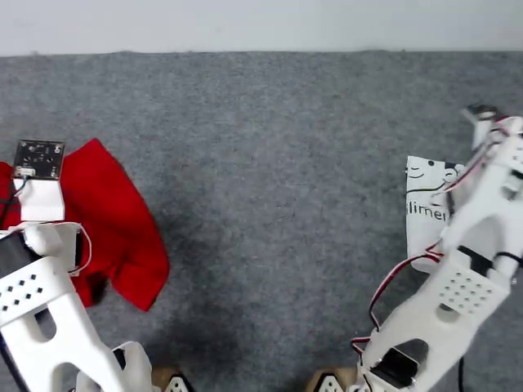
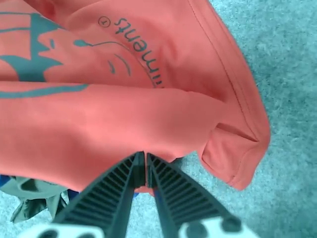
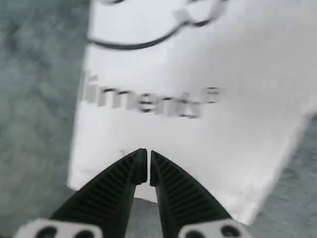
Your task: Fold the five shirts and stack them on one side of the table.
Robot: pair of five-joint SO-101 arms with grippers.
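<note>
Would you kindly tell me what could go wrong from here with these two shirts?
1. The left gripper is shut at the red shirt's edge, and olive cloth lies under that shirt. A lift may drag the lower cloth along or bunch the red shirt.
2. The right gripper is shut low over the white shirt, which looks folded, near its edge. Pulling from there could open the fold.

Grey carpeted table (image 1: 270,163) beneath a white wall (image 1: 245,24).
</note>
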